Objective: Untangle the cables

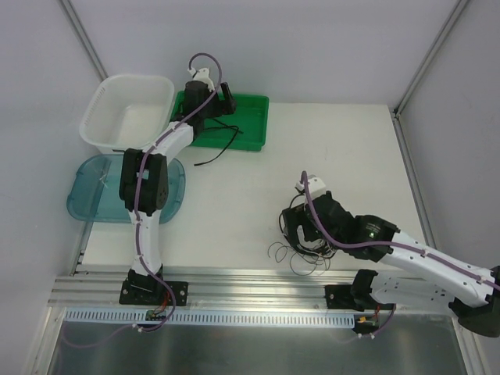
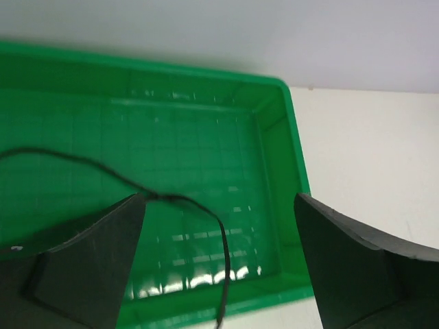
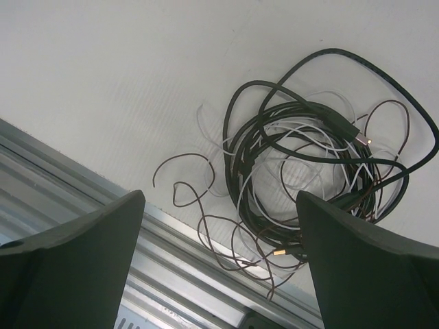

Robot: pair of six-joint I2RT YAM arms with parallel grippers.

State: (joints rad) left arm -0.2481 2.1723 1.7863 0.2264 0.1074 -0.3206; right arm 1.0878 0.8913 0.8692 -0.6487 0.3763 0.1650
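Far left of table [image 1: 344,156]: tub [image 1: 101,109], flat lid [image 1: 90,187] in front of it. Tray [image 1: 250,117] just right of tub. One cable [image 2: 223,260] lies in tray, trailing over near rim onto table. Tangled cables [image 3: 236,164] at near edge, right of centre; outer loops apparently overlap the rail [image 3: 68,185].

Free room and obstructions

Table [image 1: 344,156] centre and far right corner: open surface, wide passage. Far edge, left: green tray [image 1: 254,117] with left arm [image 1: 168,144] over it; black cable [image 1: 223,147] trails across its near rim. Far left corner: white basket [image 1: 101,125]. Left edge: blue tray [image 1: 82,195]. Near edge, right: cable tangle [image 3: 295,171] under right arm [image 1: 351,230]
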